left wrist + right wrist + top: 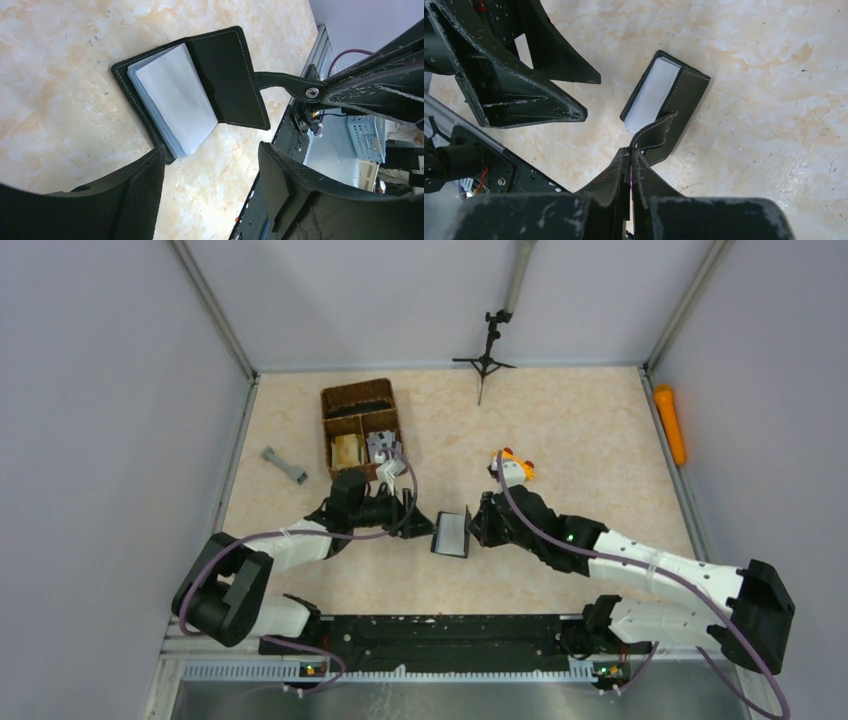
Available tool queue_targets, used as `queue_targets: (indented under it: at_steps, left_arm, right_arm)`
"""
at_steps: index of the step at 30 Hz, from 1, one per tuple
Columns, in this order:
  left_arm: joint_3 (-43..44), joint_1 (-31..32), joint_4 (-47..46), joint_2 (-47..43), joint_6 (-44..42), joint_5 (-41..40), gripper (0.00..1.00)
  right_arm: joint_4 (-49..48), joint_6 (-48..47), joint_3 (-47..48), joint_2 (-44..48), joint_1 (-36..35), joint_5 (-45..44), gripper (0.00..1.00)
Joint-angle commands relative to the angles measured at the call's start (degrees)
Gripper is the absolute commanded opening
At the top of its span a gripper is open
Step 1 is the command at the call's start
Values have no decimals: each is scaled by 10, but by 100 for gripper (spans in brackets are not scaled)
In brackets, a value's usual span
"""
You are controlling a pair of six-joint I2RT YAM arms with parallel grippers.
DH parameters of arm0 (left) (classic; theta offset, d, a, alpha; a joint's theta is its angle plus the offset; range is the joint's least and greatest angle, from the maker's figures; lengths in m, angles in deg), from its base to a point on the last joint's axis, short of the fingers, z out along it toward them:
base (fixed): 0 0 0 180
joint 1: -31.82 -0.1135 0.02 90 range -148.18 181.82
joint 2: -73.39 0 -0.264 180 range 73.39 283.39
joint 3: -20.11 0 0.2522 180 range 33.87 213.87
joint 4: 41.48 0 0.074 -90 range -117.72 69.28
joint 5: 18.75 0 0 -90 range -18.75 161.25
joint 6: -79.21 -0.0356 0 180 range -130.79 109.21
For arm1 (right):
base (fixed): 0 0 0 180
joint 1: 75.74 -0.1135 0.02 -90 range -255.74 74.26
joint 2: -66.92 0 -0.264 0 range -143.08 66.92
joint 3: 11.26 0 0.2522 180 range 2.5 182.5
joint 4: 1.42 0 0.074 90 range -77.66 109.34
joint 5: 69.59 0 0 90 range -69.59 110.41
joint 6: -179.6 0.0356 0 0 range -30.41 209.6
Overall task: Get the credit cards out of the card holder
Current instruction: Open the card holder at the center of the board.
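The card holder (pixel 451 533) lies open on the table between my two grippers, black outside with a pale grey-blue stack of card sleeves (pixel 175 97) showing inside. My right gripper (pixel 480 524) is shut on the holder's black snap strap (pixel 651 135) and holds its flap up; the snap (pixel 312 91) sits at the fingertips. In the right wrist view the holder (pixel 686 100) lies just ahead of the shut right gripper (pixel 630 155). My left gripper (pixel 416 512) is open and empty, its fingers (pixel 135 200) just short of the holder's near edge.
A brown wicker divided basket (pixel 340 400) with small items stands behind the left arm. A grey object (pixel 284 464) lies to its left. An orange toy (pixel 514 466) is behind the right gripper. A small tripod (pixel 486 358) stands at the back, and an orange cylinder (pixel 670 423) lies on the right.
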Motion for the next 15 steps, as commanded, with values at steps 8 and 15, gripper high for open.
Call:
queue_targets:
  at_steps: [8,15]
  left_arm:
    - [33,-1,32,53,-16,-5,67]
    - [46,8,80,52,-40,-51,65]
  right_arm:
    - [17,4,-3,7,2,-44,0]
    - [92,4,-28,27,7,-127,58]
